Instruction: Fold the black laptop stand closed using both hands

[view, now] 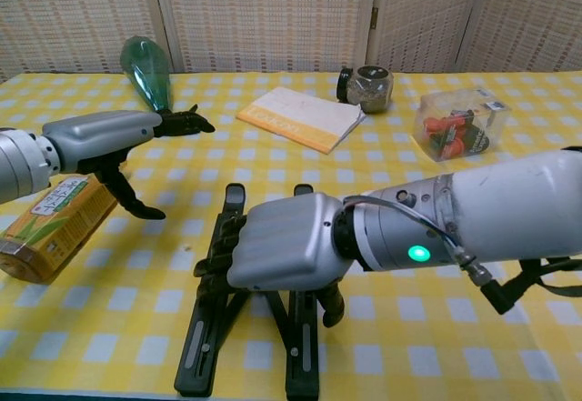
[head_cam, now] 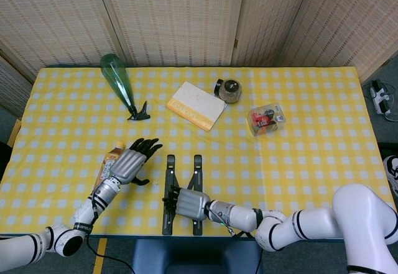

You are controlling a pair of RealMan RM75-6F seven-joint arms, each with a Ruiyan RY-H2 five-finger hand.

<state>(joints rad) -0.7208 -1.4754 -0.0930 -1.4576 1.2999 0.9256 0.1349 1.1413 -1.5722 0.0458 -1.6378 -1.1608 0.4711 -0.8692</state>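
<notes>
The black laptop stand [head_cam: 169, 169] lies flat near the table's front edge, its two rails [view: 206, 346] side by side and slightly apart. My right hand [head_cam: 191, 204] lies across the middle of it. In the chest view the right hand [view: 282, 254] has its fingers [view: 216, 248] hooked over the left rail and its thumb down against the right rail. It hides the middle of the cross braces. My left hand [head_cam: 130, 162] hovers to the left of the stand, clear of it. In the chest view the left hand [view: 109, 137] is stretched out, its fingers apart, and holds nothing.
A tea bottle [view: 50, 224] lies under my left hand. At the back stand a green glass bottle [head_cam: 118, 81] on its side, a yellow-edged notebook [head_cam: 196, 105], a small jar [head_cam: 230, 90] and a clear box [head_cam: 266, 118] with red contents. The table's front edge is just below the stand.
</notes>
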